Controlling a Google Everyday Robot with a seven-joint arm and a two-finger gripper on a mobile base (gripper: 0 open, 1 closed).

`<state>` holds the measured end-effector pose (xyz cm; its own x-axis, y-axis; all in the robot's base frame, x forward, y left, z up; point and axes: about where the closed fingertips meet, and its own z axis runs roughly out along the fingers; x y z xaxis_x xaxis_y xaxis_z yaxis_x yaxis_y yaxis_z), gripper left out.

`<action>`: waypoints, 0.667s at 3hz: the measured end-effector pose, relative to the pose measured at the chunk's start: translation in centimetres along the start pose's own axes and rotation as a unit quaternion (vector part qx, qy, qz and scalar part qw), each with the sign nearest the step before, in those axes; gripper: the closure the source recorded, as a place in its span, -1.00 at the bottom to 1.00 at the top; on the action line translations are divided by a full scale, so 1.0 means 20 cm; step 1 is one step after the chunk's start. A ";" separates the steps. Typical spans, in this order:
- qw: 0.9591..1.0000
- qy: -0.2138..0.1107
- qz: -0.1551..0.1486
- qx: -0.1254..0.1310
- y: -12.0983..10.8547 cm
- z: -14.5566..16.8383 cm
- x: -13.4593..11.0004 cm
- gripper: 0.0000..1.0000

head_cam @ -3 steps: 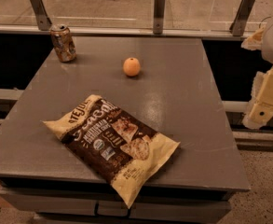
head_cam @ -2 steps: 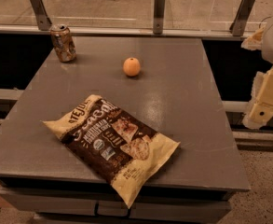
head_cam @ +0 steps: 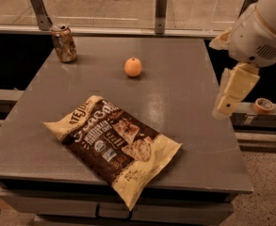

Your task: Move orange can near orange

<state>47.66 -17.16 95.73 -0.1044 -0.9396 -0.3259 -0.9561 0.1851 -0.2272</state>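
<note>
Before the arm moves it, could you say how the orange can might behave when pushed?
Standing upright, the orange can would probably tip under a high push; once down, its round body might roll. The gripper hangs beside the table's right edge.

orange can [head_cam: 63, 43]: shiny metal | orange [head_cam: 133, 67]: smooth | chip bag [head_cam: 114, 145]: crinkled plastic | gripper [head_cam: 223, 107] at right: matt plastic

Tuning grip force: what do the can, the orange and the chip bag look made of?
The can: likely thin metal, silvery top, mottled printed wall. The orange: seemingly real fruit, smooth skin, stem dimple. The chip bag: crinkled plastic film, slight sheen. The gripper hangs beside the table's right edge, apart from all three.
</note>
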 end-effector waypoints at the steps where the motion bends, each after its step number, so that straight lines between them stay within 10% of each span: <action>1: 0.996 -0.074 -0.056 -0.011 -0.12 0.16 -0.32 -1.00; 2: 0.984 -0.140 -0.106 -0.019 -0.17 0.21 -0.70 -1.00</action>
<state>53.44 -3.41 97.24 0.1723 -0.8389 -0.5163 -0.9583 -0.0215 -0.2848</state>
